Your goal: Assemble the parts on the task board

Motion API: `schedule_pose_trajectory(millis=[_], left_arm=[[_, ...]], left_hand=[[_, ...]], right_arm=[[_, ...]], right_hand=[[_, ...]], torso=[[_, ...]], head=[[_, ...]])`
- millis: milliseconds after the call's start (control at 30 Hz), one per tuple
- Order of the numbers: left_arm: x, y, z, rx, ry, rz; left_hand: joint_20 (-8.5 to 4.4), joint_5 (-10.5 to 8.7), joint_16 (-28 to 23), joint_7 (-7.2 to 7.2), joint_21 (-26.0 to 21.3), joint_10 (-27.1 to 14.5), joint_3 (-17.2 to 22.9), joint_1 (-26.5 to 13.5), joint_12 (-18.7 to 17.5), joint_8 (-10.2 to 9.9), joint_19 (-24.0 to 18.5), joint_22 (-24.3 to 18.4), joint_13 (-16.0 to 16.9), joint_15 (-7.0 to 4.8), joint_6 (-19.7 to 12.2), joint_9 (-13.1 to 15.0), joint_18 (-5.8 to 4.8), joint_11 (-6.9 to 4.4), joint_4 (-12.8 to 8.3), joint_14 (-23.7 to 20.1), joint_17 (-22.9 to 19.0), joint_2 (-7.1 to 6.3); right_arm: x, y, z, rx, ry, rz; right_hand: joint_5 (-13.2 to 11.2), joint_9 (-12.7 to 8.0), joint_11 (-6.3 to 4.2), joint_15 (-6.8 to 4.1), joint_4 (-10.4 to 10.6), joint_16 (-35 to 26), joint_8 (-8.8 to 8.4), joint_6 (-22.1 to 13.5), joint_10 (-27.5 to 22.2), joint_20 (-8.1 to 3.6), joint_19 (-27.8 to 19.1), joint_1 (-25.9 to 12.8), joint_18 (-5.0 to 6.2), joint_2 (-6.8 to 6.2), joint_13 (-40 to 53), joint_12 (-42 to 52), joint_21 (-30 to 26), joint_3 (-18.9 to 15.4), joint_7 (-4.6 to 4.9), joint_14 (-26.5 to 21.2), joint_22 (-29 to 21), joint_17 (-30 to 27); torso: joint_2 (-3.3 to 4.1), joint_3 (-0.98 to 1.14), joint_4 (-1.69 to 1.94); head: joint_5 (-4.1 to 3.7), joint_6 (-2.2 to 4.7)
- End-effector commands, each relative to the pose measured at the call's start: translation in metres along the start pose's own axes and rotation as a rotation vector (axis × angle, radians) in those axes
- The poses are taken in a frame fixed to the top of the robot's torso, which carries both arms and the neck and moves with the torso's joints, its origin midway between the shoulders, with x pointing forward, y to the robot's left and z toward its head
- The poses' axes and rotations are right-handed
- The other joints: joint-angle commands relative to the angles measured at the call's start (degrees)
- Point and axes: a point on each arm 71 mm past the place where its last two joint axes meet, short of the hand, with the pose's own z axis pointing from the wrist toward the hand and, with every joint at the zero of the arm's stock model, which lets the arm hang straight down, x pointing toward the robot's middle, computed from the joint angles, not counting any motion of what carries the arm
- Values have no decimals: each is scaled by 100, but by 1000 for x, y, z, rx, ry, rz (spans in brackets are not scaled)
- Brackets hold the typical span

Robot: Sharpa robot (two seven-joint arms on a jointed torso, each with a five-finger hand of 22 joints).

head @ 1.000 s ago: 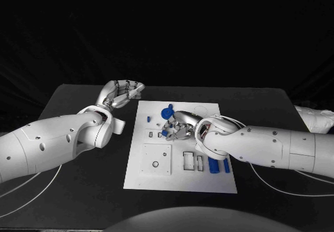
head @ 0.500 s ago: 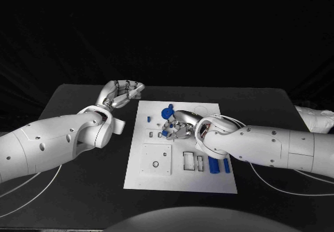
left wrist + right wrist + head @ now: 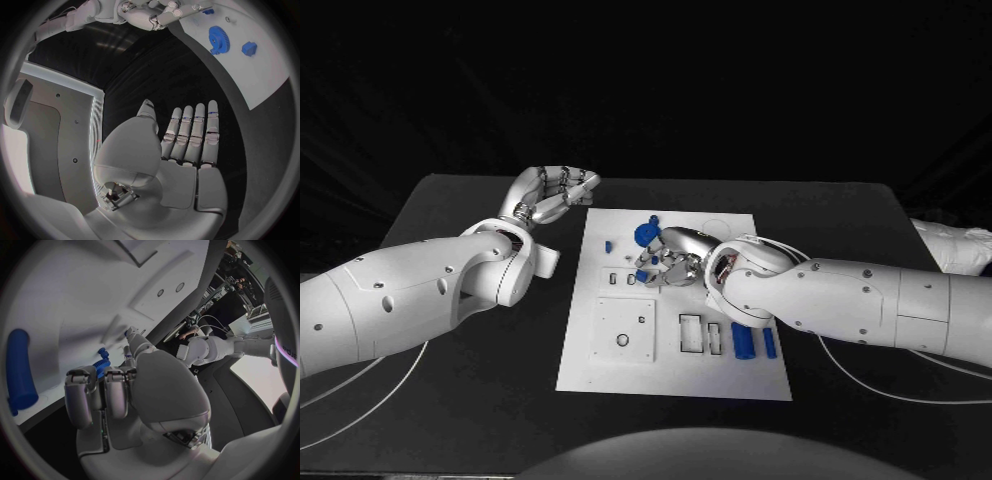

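The white task board (image 3: 596, 365) lies mid-table. My right hand (image 3: 672, 265) hovers low over its middle with fingers curled in, and it pinches a small blue part (image 3: 101, 362) at its fingertips above the board. A blue gear (image 3: 646, 234) stands just beyond that hand, and a small blue peg (image 3: 607, 245) sits to its left. Two blue bars (image 3: 754, 342) lie on the board near my right forearm; one blue bar (image 3: 19, 367) appears in the right wrist view. My left hand (image 3: 553, 192) is off the board's far left corner, fingers partly curled, holding nothing.
The board has a raised square plate (image 3: 623, 330) and rectangular slots (image 3: 692, 333) in its near half. My right forearm (image 3: 862, 300) crosses the board's right edge. White cables (image 3: 906, 395) trail on the black table on both sides.
My right hand has edged slightly farther up the board with the small blue part. The left hand has not moved.
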Motion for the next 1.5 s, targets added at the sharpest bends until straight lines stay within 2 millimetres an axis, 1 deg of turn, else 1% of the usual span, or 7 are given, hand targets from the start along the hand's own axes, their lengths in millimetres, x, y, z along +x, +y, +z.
schedule_pose_trajectory(millis=[33,467,800,900,1067,1233,1500], left_arm=[[2,-2,1,12,15,-5],[2,-2,-2,24,70,64],[4,-21,7,-5,196,201],[4,-35,16,-12,233,250],[5,-56,31,-89,311,315],[13,-62,33,-234,410,358],[29,-59,24,-430,540,417]], left_hand=[[20,20,-38,68,-25,39,-38,55,-38,32,25,-9,-1,-14,-38,8,67,-12,7,-32,10,8],[-33,29,65,73,74,252,-140,218,37,-40,230,15,21,-75,-238,-40,78,-45,5,230,108,34],[-686,32,1271,-328,1269,2747,-477,164,1308,-160,1683,632,798,-773,-322,-180,71,-618,9,2250,1092,133],[-880,56,2701,-408,2075,3543,-615,59,3352,-177,1965,1264,3387,-929,-193,-206,15,-708,5,2937,2746,128],[-1006,65,5755,-413,6382,4482,-670,-233,6409,-238,3455,6498,8472,-983,128,-210,-668,-704,8,4623,7746,25],[-956,77,5940,-387,7527,4514,-100,-682,6474,-149,4384,8316,8628,-928,388,-109,-979,-637,23,4803,8219,-532],[-886,151,5940,-412,7536,4514,261,-1444,6474,25,4399,8334,8628,-889,600,88,-983,-643,42,4803,8219,-1102]], right_arm=[[0,2,0,-28,2,0],[-29,-5,-16,-19,-123,193],[-76,-15,-53,39,-140,417],[-87,-17,-64,56,-153,444],[-101,-23,-81,83,-177,465],[-105,-30,-91,126,-179,516],[-107,-41,-100,172,-177,554]], right_hand=[[18,-15,-52,-36,-18,23,-44,-79,610,-41,600,28,-82,13,1484,-22,26,21,6,607,1508,1505],[-111,-30,141,150,187,23,-42,-924,610,88,600,-369,-82,-214,1484,-22,26,-271,275,607,1508,1505],[-112,7,304,335,442,23,2,-954,610,253,600,-608,-82,-83,1484,-22,26,-407,456,607,1508,1505],[-105,13,346,374,512,23,10,-946,610,294,600,-670,-82,-21,1484,-22,26,-442,493,607,1508,1505],[-83,23,394,423,636,23,26,-929,610,352,600,-762,-82,92,1484,-22,26,-495,530,607,1508,1505],[-37,36,438,461,738,23,56,-888,610,395,600,-826,-82,183,1484,-22,26,-540,554,607,1508,1505],[1,48,474,492,789,23,92,-845,610,427,600,-845,-82,235,1484,-22,26,-569,569,607,1508,1505]], torso=[[-1,1,-1],[-31,28,-7],[-96,69,-55],[-120,82,-70],[-145,110,-107],[-162,155,-159],[-157,171,-194]], head=[[3,8],[111,-1],[208,-88],[258,-127],[362,-165],[445,-191],[504,-217]])
